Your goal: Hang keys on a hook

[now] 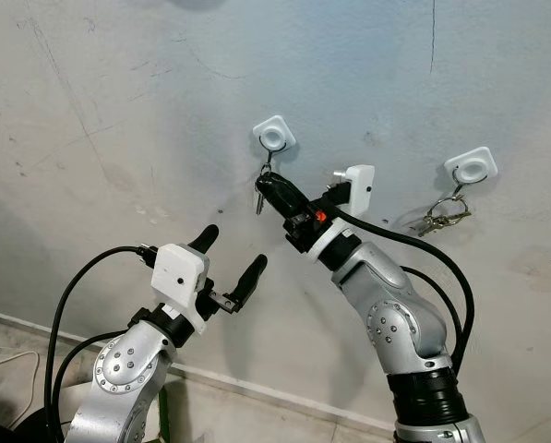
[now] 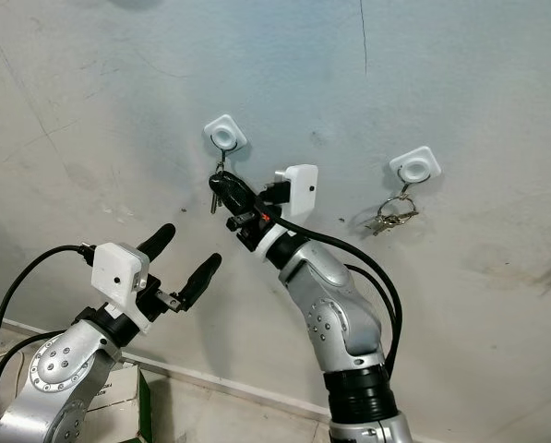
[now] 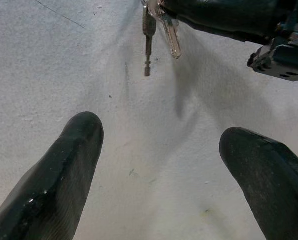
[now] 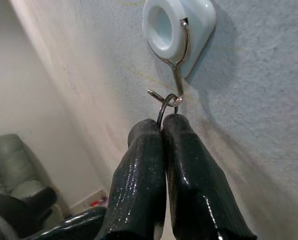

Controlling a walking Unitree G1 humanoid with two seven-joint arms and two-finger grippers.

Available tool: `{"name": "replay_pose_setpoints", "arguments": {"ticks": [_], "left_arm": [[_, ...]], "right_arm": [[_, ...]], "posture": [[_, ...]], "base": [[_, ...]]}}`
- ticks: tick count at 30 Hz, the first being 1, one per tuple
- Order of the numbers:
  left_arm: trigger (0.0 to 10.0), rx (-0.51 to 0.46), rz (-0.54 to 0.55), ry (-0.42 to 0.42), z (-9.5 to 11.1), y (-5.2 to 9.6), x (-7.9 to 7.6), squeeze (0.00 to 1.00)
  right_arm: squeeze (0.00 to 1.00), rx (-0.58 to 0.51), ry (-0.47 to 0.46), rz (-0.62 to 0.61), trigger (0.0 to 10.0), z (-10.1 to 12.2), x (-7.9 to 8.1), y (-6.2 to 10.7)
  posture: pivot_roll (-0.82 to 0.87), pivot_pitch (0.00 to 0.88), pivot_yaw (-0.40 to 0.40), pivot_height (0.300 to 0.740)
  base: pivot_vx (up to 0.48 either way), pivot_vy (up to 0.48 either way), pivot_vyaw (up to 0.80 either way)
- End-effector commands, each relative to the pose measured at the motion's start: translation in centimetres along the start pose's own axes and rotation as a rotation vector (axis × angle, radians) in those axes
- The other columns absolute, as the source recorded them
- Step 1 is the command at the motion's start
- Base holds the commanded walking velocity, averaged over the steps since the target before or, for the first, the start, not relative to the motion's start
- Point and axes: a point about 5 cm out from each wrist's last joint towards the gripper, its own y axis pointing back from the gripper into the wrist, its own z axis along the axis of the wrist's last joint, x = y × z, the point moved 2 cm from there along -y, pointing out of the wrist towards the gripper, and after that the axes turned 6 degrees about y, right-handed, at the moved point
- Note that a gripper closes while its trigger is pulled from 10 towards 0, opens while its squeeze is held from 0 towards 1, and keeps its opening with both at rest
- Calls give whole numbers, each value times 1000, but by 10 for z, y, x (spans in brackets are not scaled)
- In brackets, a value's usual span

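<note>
My left gripper (image 1: 231,257) hovers low with fingers spread wide, holding nothing. Farther up, my right gripper (image 4: 161,131) pinches the key ring (image 4: 164,106), which seems looped on the white wall hook (image 4: 174,30); keys (image 1: 259,196) dangle beneath.

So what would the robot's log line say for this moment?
right gripper: shut on key ring, ring on hook | left gripper: open, idle | other keys: hung

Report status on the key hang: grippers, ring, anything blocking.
Right gripper shut on key ring, ring looped on left hook. Left gripper open, hovering below. Second key bunch on right hook. Nothing blocking.
</note>
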Motion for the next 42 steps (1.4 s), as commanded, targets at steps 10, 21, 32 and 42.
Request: {"name": "replay_pose_setpoints", "arguments": {"ticks": [10, 21, 32, 42], "left_arm": [[10000, -1, -1, -7, 0, 0, 0, 0], [10000, -1, -3, -10, 0, -1, -1, 0], [10000, 2, 6, -8, -1, 0, 0, 0], [10000, 16, 33, -24, -5, 4, 5, 0]], "right_arm": [[0, 129, 162, -178, 10000, -21, -26, 6], [1000, 125, 197, -202, 10000, -22, -28, 4], [1000, 73, 303, -256, 10000, -9, -37, 13], [1000, 75, 391, -304, 10000, -1, -42, 60]], "posture": [[135, 0, 31, 740], [134, 0, 30, 740], [130, 0, 27, 740], [103, 0, 28, 740]], "base": [[0, 0, 0], [0, 0, 0], [0, 0, 0], [0, 0, 0]]}}
